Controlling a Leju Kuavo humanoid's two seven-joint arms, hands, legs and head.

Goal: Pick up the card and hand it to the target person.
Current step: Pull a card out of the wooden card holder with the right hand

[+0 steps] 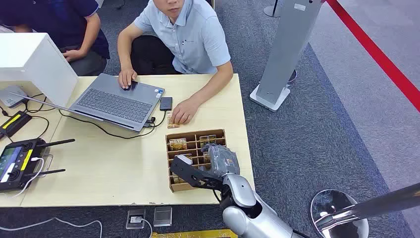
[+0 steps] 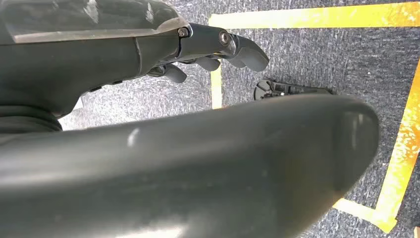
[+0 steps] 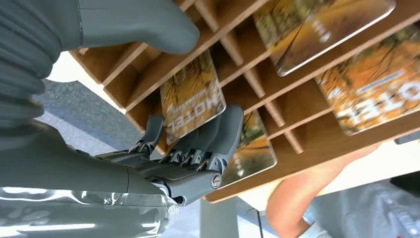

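right hand (image 1: pixel 221 159) is down in the wooden card box (image 1: pixel 171 174) at the near right part of the table (image 1: pixel 119 168), fingers reaching into the compartments. from the right wrist view the dark fingers (image 3: pixel 218 136) are tucked under the card (image 3: pixel 192 96), an autumn-coloured one with "hotel" printed on it, and the thick grey thumb (image 3: pixel 143 22) sits above it on the divider side. the card is propped up at a tilt against the wooden slats, touching the fingertips. can't honestly tell if it's actually pinched or if the fingers are just resting against it, thumb looks apart from the card face.

left hand (image 2: pixel 213 49) hangs down over grey carpet with yellow tape lines (image 2: pixel 317 17), fingers loosely curled and holding nothing.

more of the same cards sit in neighbouring compartments of the box, at least two in the far row (image 1: pixel 178 144).

just past the box a person's hand (image 1: pixel 184 111) rests on the table on top of another card (image 1: pixel 172 121), with a small dark box on a cable beside it. further left is an open laptop (image 1: pixel 116 101), the person's other hand on it. a remote controller (image 1: pixel 17 163) with antennas lies at the table's left edge, and a white box (image 1: pixel 34 64) stands at the far left. a second person (image 1: pixel 69 25) sits at the far left corner.
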